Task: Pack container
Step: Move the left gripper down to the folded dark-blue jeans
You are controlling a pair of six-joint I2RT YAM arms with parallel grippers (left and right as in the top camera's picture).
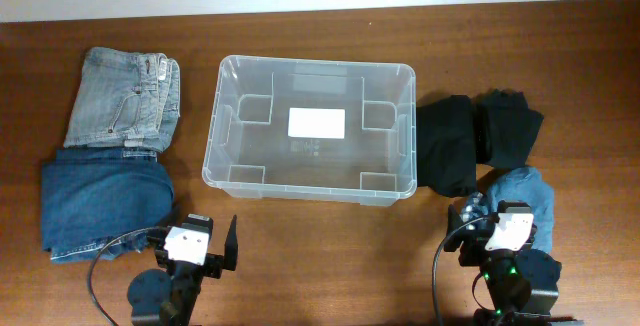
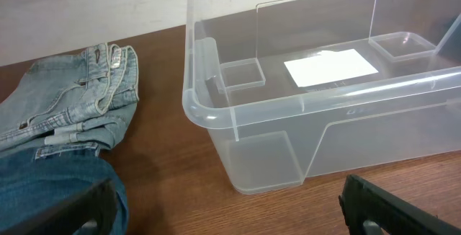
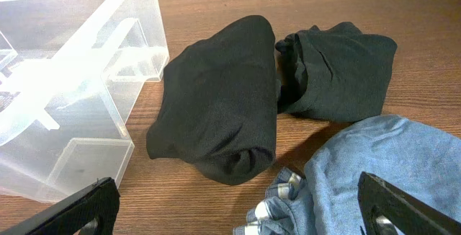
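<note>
Grippers come first, low over the wooden table [image 1: 320, 266]: left gripper [image 1: 197, 238] and right gripper [image 1: 492, 228], each with fingers spread wide apart. Folded dark blue jeans [image 1: 100, 206] lie just left of the left one, a light blue garment [image 1: 528, 191] beside the right. Beyond, the container [image 1: 225, 116] stands upright mid-table, white label [image 1: 317, 122] on its base. Faded jeans [image 1: 122, 98] lie to its left, two folded black garments [image 1: 447, 146] to its right

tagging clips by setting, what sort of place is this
Probably a robot lab workbench rather than a home: a wooden table with a clear container, folded jeans laid out beside it, and the left gripper and right gripper open at the near edge.
</note>
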